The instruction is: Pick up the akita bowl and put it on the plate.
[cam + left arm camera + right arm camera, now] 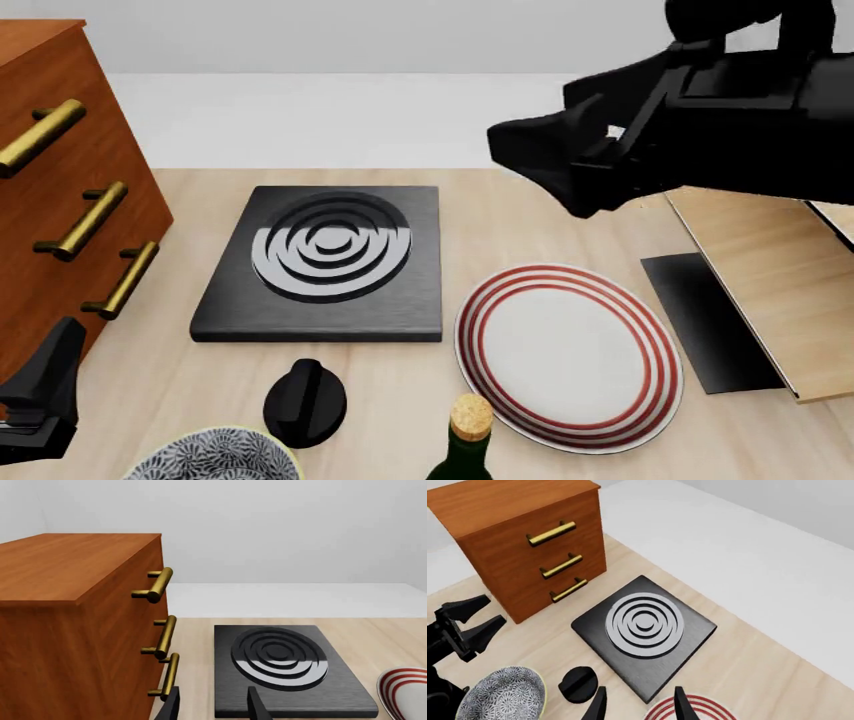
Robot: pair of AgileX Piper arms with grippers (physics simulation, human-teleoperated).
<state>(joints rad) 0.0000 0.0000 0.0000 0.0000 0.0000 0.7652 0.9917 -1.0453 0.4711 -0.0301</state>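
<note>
The akita bowl (214,458), flower-patterned black and white, sits at the table's near left edge; the right wrist view shows the akita bowl (504,697) from above. The plate (567,355), white with red rings, lies right of centre; an edge of the plate (403,690) shows in the left wrist view. My left gripper (213,707) is open and low, left of the bowl beside the cabinet; it is the left gripper (472,619) seen from above. My right gripper (637,707) is open and empty, high above the table between slab and plate.
A wooden drawer cabinet (67,200) with brass handles stands at the left. A black square slab (327,265) with grey rings lies mid-table. A black knob (304,402) and a corked bottle (467,445) stand near the front. A wooden board (767,280) lies right. My right arm (694,110) looms overhead.
</note>
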